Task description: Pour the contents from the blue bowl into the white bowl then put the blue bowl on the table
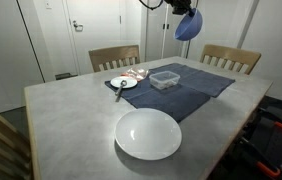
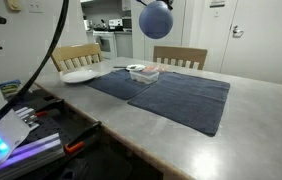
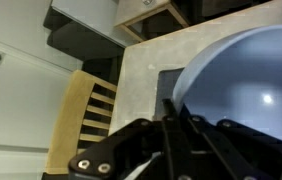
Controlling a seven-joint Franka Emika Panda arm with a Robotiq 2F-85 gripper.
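Note:
The blue bowl hangs high above the far side of the table, tipped on its side, and shows as a round blue dome. My gripper is shut on its rim from above. In the wrist view the fingers pinch the rim, and the bowl fills the right side. It looks empty. The white bowl rests on the table's near end, at the edge of the dark blue mat; in an exterior view this white bowl is at the left.
A square translucent container and a small white plate with bits on it stand on the mat's far side. Wooden chairs line the table's far edge. Another chair back is visible below in the wrist view.

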